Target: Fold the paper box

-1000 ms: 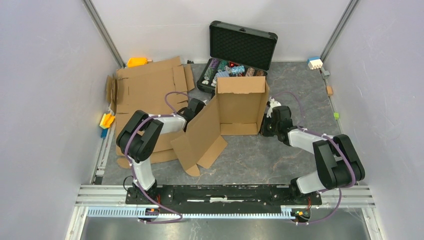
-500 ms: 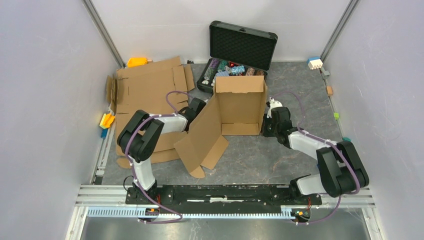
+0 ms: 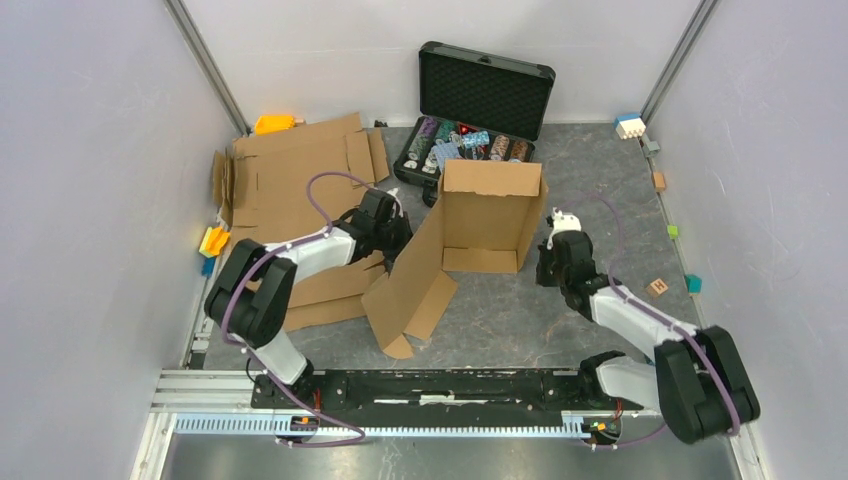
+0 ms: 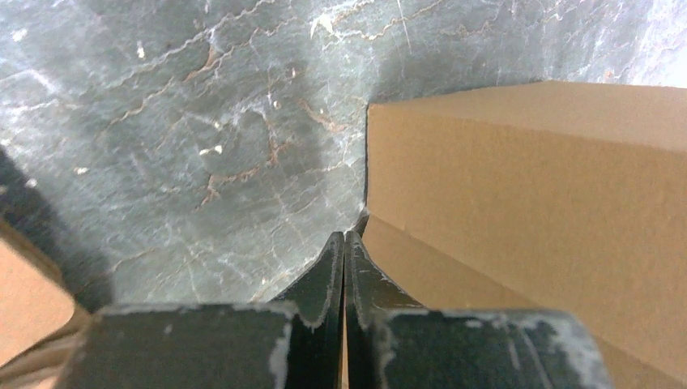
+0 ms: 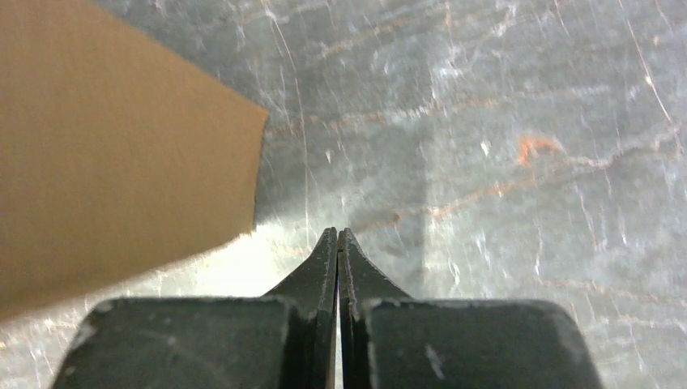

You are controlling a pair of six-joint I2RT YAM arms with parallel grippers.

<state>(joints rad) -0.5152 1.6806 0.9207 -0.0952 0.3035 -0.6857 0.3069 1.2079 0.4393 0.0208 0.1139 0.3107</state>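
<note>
Box (image 3: 485, 215) flanked by clenched, empty grippers: left gripper (image 4: 345, 237) set against left wall's crease, nearer; right gripper (image 5: 337, 232) kept just clear of right wall.

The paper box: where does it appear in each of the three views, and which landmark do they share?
Top external: paper box at centre, in front of the black case.
Left wrist: paper box fills the right side.
Right wrist: paper box in the upper left.
Shared landmark: the grey marbled table.
</note>
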